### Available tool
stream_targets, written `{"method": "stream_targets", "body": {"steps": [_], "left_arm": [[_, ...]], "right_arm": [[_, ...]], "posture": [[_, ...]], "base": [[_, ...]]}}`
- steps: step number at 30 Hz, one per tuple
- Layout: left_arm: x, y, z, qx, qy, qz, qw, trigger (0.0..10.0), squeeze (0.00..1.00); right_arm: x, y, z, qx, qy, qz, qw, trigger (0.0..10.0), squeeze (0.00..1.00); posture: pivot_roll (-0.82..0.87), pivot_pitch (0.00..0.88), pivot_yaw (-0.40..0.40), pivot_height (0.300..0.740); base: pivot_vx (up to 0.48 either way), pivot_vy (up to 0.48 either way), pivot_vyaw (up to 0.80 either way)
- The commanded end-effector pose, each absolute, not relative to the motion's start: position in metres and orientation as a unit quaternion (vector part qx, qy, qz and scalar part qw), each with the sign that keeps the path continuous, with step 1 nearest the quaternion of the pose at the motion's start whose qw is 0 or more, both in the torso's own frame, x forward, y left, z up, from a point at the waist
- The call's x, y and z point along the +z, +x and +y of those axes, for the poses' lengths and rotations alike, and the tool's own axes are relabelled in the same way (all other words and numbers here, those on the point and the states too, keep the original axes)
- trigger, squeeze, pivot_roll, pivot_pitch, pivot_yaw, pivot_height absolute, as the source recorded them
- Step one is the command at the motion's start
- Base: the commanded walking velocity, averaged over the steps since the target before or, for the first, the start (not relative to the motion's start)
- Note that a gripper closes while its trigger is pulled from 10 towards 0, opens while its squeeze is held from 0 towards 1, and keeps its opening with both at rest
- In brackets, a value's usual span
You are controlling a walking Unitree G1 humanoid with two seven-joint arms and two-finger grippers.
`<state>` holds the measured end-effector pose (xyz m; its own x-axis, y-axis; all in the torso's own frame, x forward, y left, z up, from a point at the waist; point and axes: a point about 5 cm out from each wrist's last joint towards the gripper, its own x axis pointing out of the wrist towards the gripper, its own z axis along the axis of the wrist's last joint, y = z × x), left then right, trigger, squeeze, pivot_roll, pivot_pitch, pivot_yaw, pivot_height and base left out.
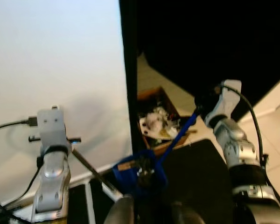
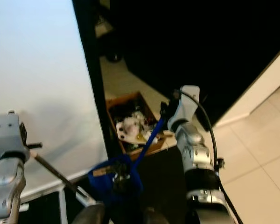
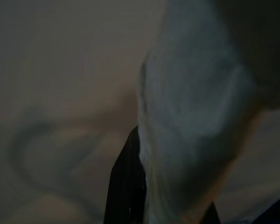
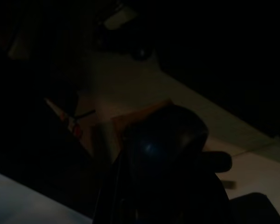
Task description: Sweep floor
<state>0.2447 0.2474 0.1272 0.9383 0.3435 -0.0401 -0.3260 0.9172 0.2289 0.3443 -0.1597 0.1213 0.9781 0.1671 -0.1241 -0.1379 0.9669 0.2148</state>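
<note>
Left eye view first: broad white wall (image 1: 56, 56) filling the left side, cut off by a dark upright post (image 1: 129, 70), deep black shadow beyond. Pale tiled floor (image 1: 275, 126) off to the right. Down by the foot of the post, an open cardboard box (image 1: 154, 100) sitting on the floor, stuffed with crumpled white litter (image 1: 156, 122).

Now the tools. Blue dustpan (image 1: 137, 172) low and central, just in front of the box's near edge, with its long blue handle (image 1: 179, 133) slanting up and to the right. Right gripper (image 1: 203, 105) clamped round the top end of that handle. Very dark in the right wrist view, with just a rounded bluish shape close up. Thin dark broom stick (image 1: 91, 170) running from under the left gripper (image 1: 60, 140) down toward the dustpan. Hard to tell how tightly held; too blurred in the left wrist view to judge.

Looks like the carrying stage, judging by the loaded pan held off the floor. To do it well:
- Keep the pan level and off the floor.
- Steady the blue handle while turning.
- Move smoothly so nothing spills from the pan.
- Mind the post and wall on the left, close to the stick.
</note>
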Motion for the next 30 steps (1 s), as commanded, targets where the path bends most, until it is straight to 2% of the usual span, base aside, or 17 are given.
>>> {"method": "stream_targets", "body": {"steps": [1,13,30], "left_arm": [[0.1264,0.2426,0.2478,0.173,0.106,0.039,0.978,10.0,0.00],[0.1264,0.2424,0.2476,0.173,0.105,0.039,0.978,10.0,0.00],[0.1259,0.2420,0.2486,0.175,0.105,0.040,0.978,10.0,0.00]], "right_arm": [[0.1297,0.3455,-0.1657,0.069,0.110,0.050,0.990,10.0,0.00],[0.1295,0.3455,-0.1654,0.070,0.110,0.050,0.990,10.0,0.00],[0.1304,0.3469,-0.1643,0.073,0.109,0.049,0.990,10.0,0.00]], "posture": [[0.18,0.101,-0.036,0.740],[0.18,0.101,-0.036,0.740],[0.18,0.093,-0.039,0.740]], "base": [[0.379,-0.289,0.00],[0.385,-0.281,0.00],[0.443,0.000,0.00]]}}
